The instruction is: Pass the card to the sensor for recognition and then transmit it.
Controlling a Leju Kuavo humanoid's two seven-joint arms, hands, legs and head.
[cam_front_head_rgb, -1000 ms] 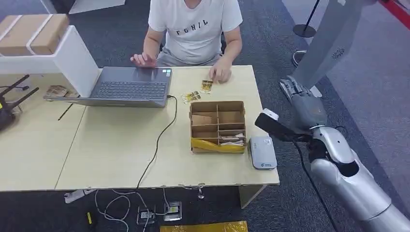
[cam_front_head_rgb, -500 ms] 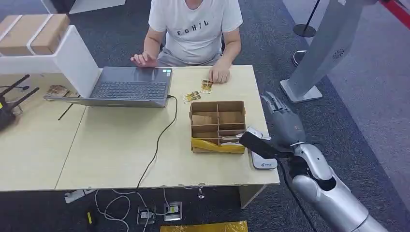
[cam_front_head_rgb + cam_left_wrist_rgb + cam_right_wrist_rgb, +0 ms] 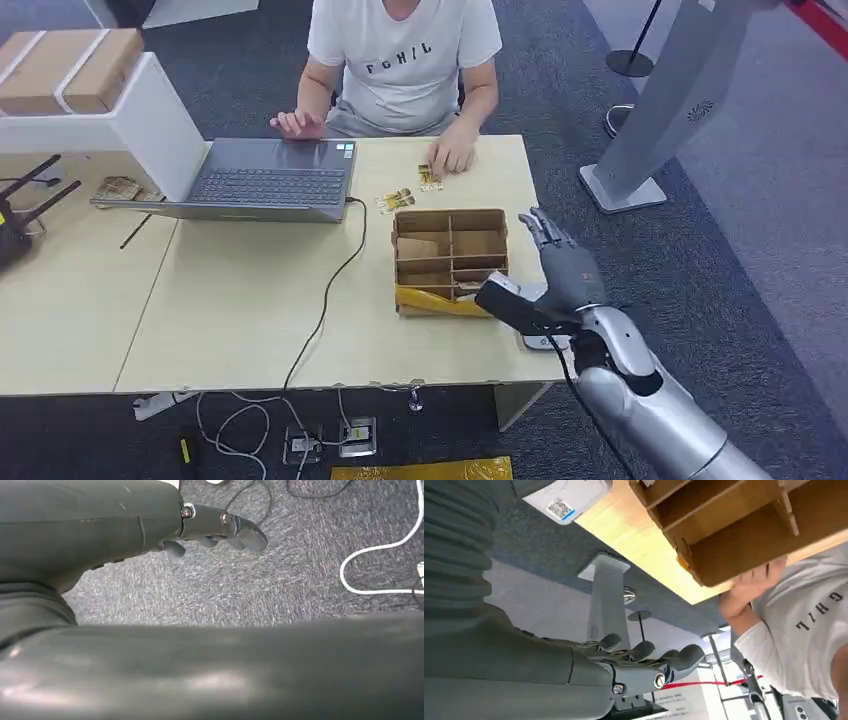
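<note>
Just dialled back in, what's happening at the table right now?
The robot's right hand hangs open at the table's right end, beside the cardboard divider box and over the small grey sensor, holding nothing. The cards in the box's front compartment have not been picked up. The left hand hangs over the carpet, also holding nothing. A person in a white T-shirt sits at the far side, one hand on the laptop and the other by some loose cards.

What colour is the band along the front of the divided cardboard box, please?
Yellow, clearest in the head view: the band runs along the box's near edge.
</note>
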